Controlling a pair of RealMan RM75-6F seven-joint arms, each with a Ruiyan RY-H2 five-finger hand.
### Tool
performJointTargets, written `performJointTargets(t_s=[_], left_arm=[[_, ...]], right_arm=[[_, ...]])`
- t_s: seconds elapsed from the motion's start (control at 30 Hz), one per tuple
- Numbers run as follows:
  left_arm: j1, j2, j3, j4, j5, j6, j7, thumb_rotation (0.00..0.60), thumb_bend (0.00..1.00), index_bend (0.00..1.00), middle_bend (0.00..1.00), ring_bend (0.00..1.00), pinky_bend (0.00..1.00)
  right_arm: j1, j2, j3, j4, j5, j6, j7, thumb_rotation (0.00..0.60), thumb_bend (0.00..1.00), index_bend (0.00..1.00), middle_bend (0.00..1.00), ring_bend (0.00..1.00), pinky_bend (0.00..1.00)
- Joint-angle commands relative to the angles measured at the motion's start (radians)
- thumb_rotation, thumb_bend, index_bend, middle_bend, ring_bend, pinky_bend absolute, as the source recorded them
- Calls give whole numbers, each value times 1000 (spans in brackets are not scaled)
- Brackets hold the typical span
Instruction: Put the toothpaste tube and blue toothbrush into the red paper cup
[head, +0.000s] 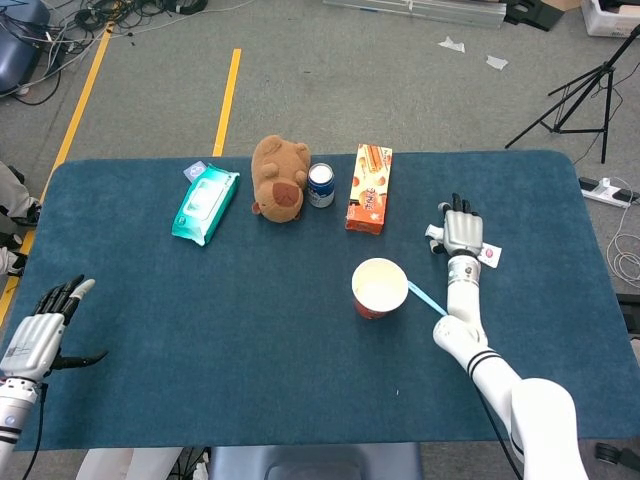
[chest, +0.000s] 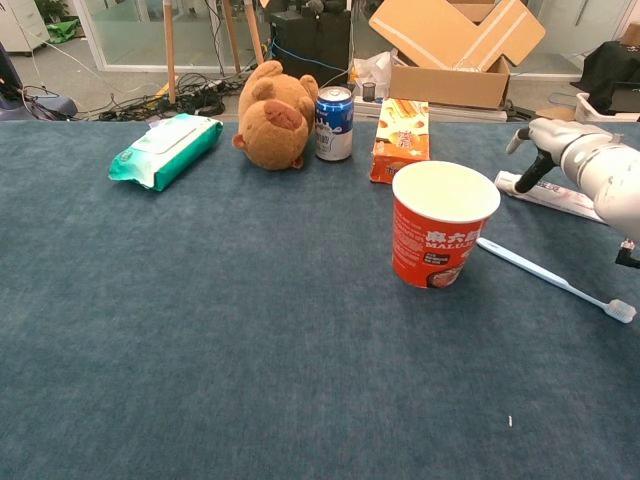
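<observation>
The red paper cup (head: 379, 287) (chest: 444, 225) stands upright, nothing showing inside it. A light blue toothbrush (head: 425, 297) (chest: 550, 278) lies flat on the cloth just right of the cup. The white toothpaste tube (head: 489, 255) (chest: 555, 198) lies further right and back. My right hand (head: 460, 233) (chest: 582, 165) hovers over the tube's cap end, fingers stretched out and apart, one dark fingertip (chest: 530, 176) touching the tube. It holds nothing. My left hand (head: 38, 335) hovers spread at the table's front left corner, far from everything.
Along the back of the blue table (head: 250, 330) lie a green wet-wipes pack (head: 205, 203), a brown plush toy (head: 278, 178), a blue can (head: 320, 185) and an orange snack box (head: 369, 188). An open cardboard box (chest: 455, 50) sits behind the table.
</observation>
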Motion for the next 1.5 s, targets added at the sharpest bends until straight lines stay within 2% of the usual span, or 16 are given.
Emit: performJointTargets(t_s=[0.03,0.4,0.73,1.5], left_arm=[[1,1,0,0,0,0,-1,600,0,0,6,0,0],[-1,2,-3,-4,1,-5,6,600,0,0,5,0,0],[-1,2,-5,-9,-2,-7,15,600,0,0,4,0,0],[6,1,-4,-5,-1,-4,8,600,0,0,4,0,0]], right_arm=[[3,5,-4,-7,13,-3,-19,600,222,278,0,0,222],[10,34,-4,-34,114,-3,-151,600,223,343,0,0,219],[9,45,-14,-65,224,-17,-262,600,230,357,0,0,219],[25,34,-48,-54,271,3,-274,600,285,420,0,0,219]])
